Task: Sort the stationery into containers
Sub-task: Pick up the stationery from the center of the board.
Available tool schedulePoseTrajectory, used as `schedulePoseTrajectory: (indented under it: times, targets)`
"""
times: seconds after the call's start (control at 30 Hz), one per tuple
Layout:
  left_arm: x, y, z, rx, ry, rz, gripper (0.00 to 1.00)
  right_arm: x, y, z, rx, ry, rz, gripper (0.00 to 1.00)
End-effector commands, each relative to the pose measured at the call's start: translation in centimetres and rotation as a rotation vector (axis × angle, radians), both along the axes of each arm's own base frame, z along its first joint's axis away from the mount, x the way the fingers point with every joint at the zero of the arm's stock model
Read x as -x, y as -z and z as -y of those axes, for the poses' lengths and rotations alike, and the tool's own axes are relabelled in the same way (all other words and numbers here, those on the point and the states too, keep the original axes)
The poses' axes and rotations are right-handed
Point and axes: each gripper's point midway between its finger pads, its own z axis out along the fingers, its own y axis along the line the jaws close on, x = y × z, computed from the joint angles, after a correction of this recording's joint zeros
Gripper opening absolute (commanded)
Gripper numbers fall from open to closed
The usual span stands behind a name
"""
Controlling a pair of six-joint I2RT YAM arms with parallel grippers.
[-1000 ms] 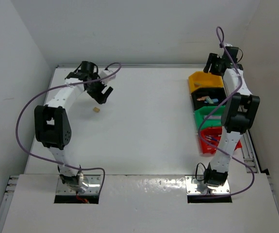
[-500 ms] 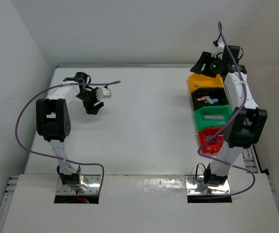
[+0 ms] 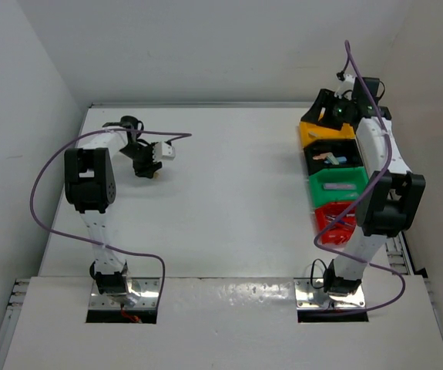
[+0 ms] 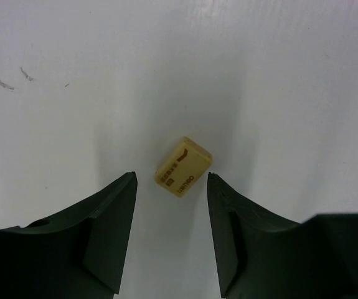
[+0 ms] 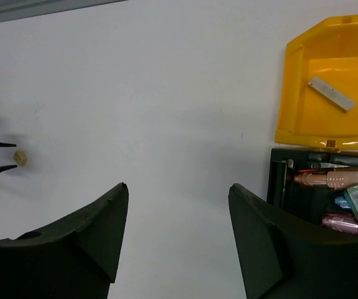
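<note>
A small tan eraser (image 4: pixel 183 167) lies on the white table just past the tips of my left gripper (image 4: pixel 172 175). Its jaws are open, one on each side of the eraser, with a thin gap to each. From above, the left gripper (image 3: pixel 145 167) points down and partly covers the eraser. My right gripper (image 3: pixel 325 108) hovers open and empty at the far end of the yellow bin (image 3: pixel 306 132). Black (image 3: pixel 307 154), green (image 3: pixel 311 181) and red (image 3: pixel 323 231) bins follow in a row. The right wrist view shows the eraser (image 5: pixel 20 157) far left.
The yellow bin (image 5: pixel 281 112) holds a flat grey strip (image 5: pixel 331 93). Pink and pale green markers (image 5: pixel 347 187) lie in the black bin (image 5: pixel 277 187). The bins line the table's right edge. White walls stand close behind and on both sides.
My left gripper came down over the eraser and its jaws narrowed around it. The right arm stretched out and its gripper swung left over the yellow bin's far end.
</note>
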Motion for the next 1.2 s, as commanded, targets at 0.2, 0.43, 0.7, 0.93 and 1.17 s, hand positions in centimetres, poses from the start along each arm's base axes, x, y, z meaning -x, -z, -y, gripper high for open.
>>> schedulePoseTrajectory:
  times: [0.2,0.43,0.7,0.93,1.17]
  targets:
    - [1.7,0.9,0.9,0.049,0.069,-0.013,0.41,0.3,-3.3,-0.9,-0.008,-0.028,0.08,0.65]
    - [3.4,2.2,0.7,0.039,0.063,-0.039,0.4,0.2,-3.9,-3.0,-0.018,-0.067,0.094,0.65]
    - [0.6,-5.6,5.1,0.302,-0.082,0.053,0.14,1.3,-5.8,-6.7,-0.152,-0.086,0.102,0.68]
    - [0.2,-18.4,15.4,0.695,-0.16,0.173,0.1,4.5,-6.2,-13.6,-0.34,-0.186,0.01,0.7]
    - [3.2,-26.5,23.1,0.854,-0.084,0.197,0.09,6.2,-8.6,-18.9,-0.414,-0.322,0.02,0.73]
